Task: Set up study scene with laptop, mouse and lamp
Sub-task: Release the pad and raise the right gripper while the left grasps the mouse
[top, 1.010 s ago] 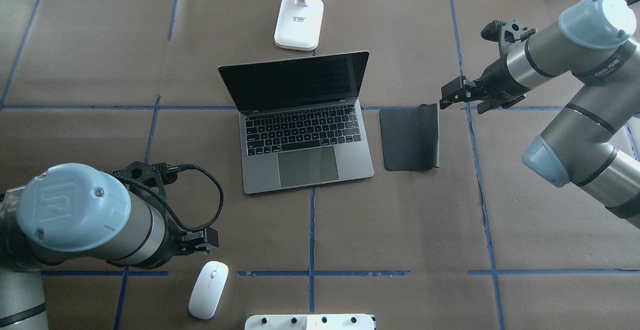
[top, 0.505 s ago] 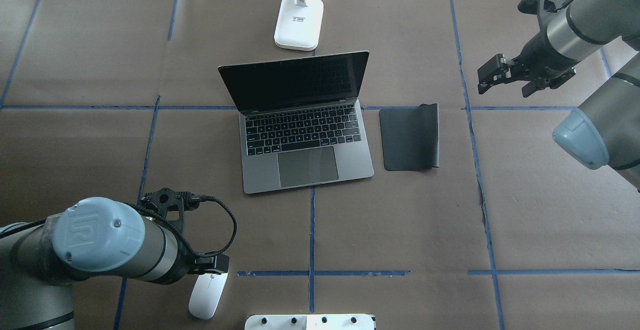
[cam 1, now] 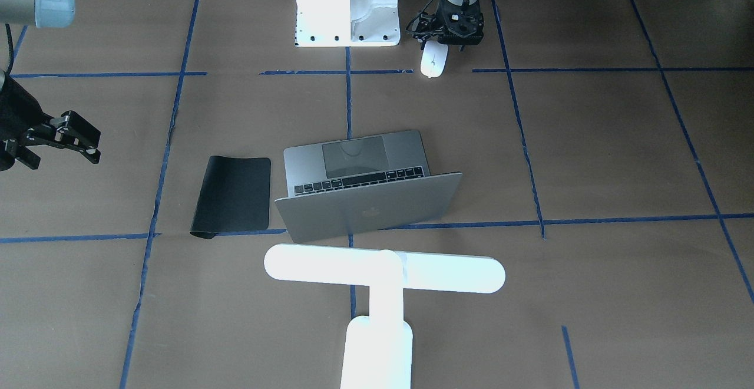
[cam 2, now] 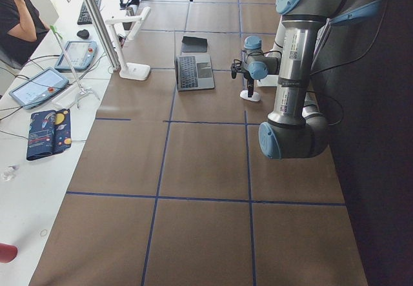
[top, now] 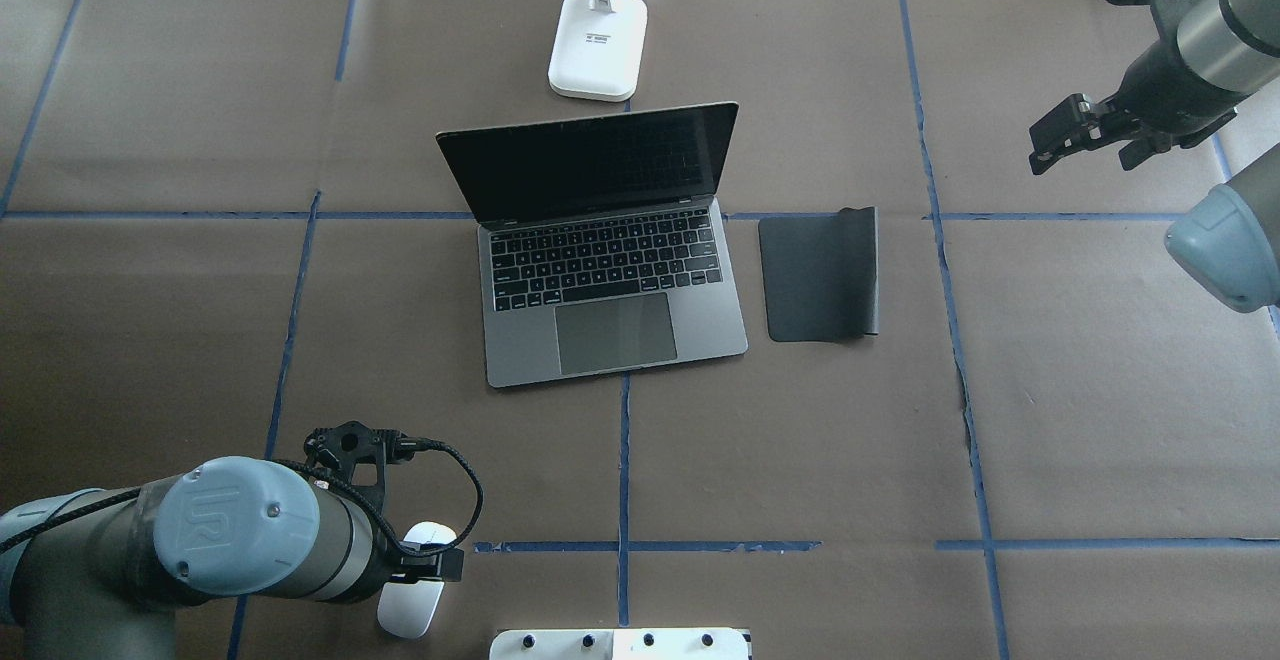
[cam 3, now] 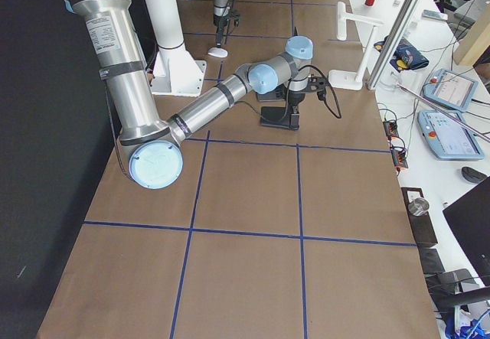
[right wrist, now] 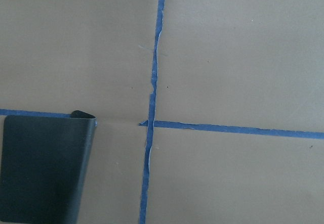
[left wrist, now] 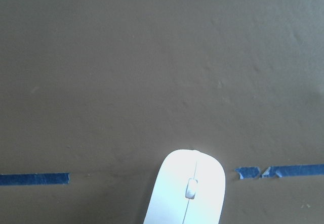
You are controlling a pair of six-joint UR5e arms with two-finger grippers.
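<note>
Hovering over the mouse (top: 410, 612), left fingers (top: 440, 568) are wide open; front view shows right fingers (cam 1: 75, 126) parted, empty.

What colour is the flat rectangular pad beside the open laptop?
Matte black; the flat rectangular pad shows best in the overhead view.

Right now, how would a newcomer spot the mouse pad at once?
Find the open grey laptop mid-table. Just beside it, on the robot's right, lies the mouse pad. It is the only flat black rectangle, one corner curled, unlike the small white mouse.
</note>
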